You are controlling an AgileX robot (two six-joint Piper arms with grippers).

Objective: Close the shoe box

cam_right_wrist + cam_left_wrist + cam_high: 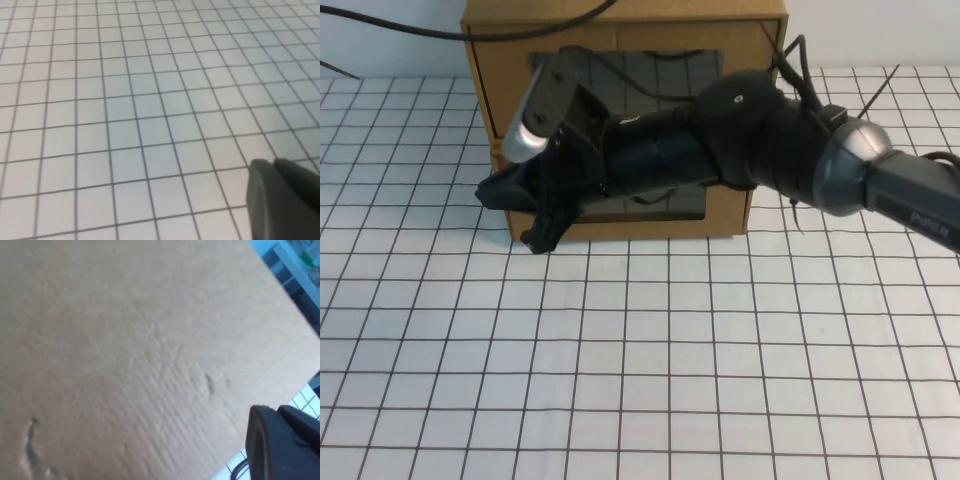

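The shoe box point(740, 70) is a brown cardboard box standing at the back of the table. My right arm reaches across its front from the right and hides most of the dark window and the handle. My right gripper point(492, 193) is shut and empty, at the box's front left corner, well above the gridded table. In the right wrist view the right gripper point(274, 162) shows over bare grid only. My left gripper point(277, 410) is shut and close against a plain cardboard face point(125, 350). The left arm does not show in the high view.
A white gridded table point(640, 370) stretches in front of the box. Black cables point(400, 28) run along the back left and over the box's top. A blue and white shelf point(300, 265) shows beyond the cardboard in the left wrist view.
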